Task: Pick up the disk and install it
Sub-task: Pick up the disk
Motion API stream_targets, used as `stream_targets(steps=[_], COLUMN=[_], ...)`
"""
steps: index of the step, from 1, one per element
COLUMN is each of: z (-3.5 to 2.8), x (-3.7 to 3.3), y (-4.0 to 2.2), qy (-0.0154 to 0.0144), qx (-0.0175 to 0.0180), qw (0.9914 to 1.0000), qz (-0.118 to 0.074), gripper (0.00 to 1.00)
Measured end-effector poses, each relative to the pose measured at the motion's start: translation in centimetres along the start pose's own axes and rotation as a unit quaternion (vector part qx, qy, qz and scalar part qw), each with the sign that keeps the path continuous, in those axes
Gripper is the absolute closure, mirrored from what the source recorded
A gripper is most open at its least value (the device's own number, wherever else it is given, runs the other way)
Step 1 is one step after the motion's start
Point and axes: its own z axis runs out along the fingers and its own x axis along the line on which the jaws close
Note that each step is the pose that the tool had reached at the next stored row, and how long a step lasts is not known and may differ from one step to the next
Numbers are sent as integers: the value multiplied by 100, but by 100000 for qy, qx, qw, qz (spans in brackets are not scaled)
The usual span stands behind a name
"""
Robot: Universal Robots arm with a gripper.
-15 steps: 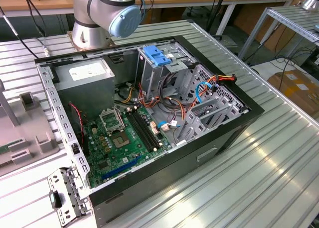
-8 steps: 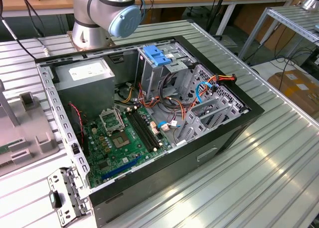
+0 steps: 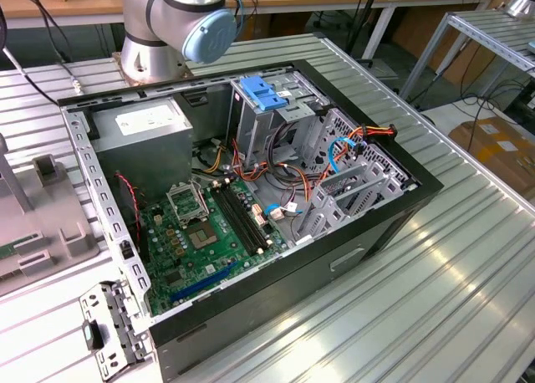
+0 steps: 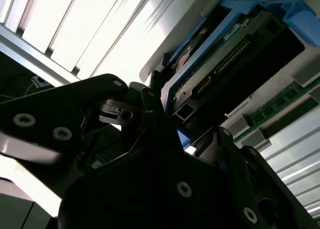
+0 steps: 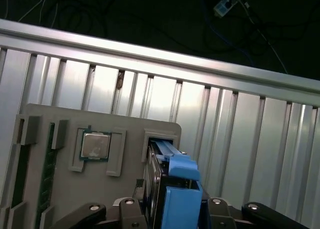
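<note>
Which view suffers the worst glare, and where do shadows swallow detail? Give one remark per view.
Second wrist view: the table is blown out white, the gripper a dark silhouette. First wrist view: background beyond the table black, the disk evenly lit. Exterior view: even lighting, mild sheen on the table ribs.

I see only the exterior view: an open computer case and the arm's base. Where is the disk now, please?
Observer: In the first wrist view the disk stands on edge in a slot of a grey holder.
Operator: Is the gripper near it?
Observer: Yes, the gripper is right at the disk. Whether it grips, I cannot tell.
Operator: Is anything else in that holder?
Observer: A processor chip lies in a pocket beside the slot.
</note>
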Motion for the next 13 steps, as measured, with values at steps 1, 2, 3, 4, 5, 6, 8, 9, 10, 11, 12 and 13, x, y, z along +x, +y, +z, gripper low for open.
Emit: stream_targets(steps=[1,2,3,4,5,6,8,9,10,11,12,13], z=[7,7,7,7,8,8,9,10,10,11,11,11], x=[0,0,0,0,0,0,0,0,0,0,0,0], y=[1,1,1,1,1,1,1,1,1,1,1,1], qy=[0,2,2,2,2,4,7,-2,1,2,2,2], qx=[-11,-16,-21,-20,-15,-15,-15,-12,-14,-13,-11,-11], qw=[100000,100000,100000,100000,100000,100000,100000,100000,100000,100000,100000,100000], qz=[1,3,3,2,3,2,2,5,4,4,3,3], gripper=[52,52,52,52,52,52,53,59,62,62,62,62])
